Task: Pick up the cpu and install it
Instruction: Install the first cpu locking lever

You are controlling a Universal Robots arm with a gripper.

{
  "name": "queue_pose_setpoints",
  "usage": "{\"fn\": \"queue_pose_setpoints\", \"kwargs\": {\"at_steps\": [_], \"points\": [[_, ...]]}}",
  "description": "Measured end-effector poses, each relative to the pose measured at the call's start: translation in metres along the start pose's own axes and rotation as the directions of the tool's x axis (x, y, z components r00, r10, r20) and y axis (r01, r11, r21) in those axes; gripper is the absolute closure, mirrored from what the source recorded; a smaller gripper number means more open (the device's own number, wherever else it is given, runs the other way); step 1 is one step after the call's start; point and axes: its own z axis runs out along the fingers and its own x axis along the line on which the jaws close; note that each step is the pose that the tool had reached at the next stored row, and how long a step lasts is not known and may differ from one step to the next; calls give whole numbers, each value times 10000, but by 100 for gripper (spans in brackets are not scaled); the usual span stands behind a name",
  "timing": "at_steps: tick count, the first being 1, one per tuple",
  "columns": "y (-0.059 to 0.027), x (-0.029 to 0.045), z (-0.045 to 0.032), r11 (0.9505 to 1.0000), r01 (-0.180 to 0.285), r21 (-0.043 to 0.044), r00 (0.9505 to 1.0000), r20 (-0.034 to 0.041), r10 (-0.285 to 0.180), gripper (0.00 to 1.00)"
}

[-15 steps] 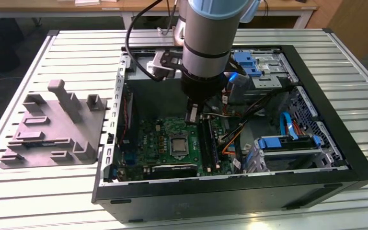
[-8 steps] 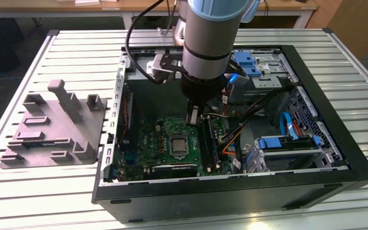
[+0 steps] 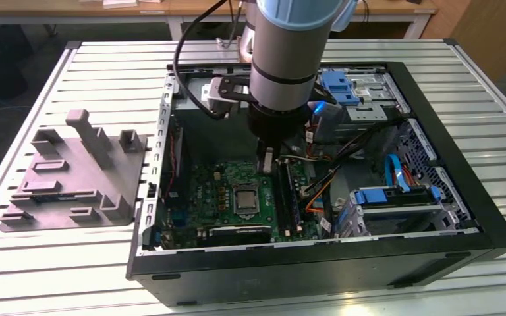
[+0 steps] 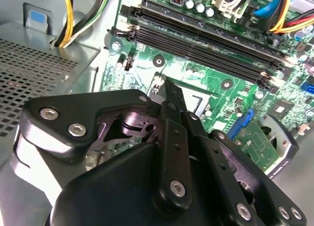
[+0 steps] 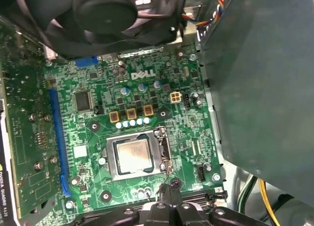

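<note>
Showing the slatted desk (image 3: 51,263) carrying an open computer case (image 3: 464,217), with the grey-purple fixture (image 3: 68,178) at the exterior view's left. Inside lies the green motherboard (image 5: 98,138); the cpu (image 5: 133,155) sits in its metal-framed socket (image 5: 164,152), centre of the first wrist view. The claw (image 5: 169,191), fingers pressed together and holding nothing, hangs just beside the socket, low in that frame.

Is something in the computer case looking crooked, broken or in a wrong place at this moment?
Nothing stands out. The cpu lies flat and square inside its socket frame on the green motherboard. The gripper hangs just beside the socket, holding nothing.
</note>
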Motion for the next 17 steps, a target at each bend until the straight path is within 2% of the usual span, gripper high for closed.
{"fn": "queue_pose_setpoints", "kwargs": {"at_steps": [6, 12, 17], "points": [[-10, 56, 3, 9998, 197, -2, 9998, -10, -197, 89], [-16, 80, 16, 9985, 549, -5, 9985, -32, -549, 89], [-16, 83, 16, 9983, 587, -5, 9983, -36, -587, 89]]}}
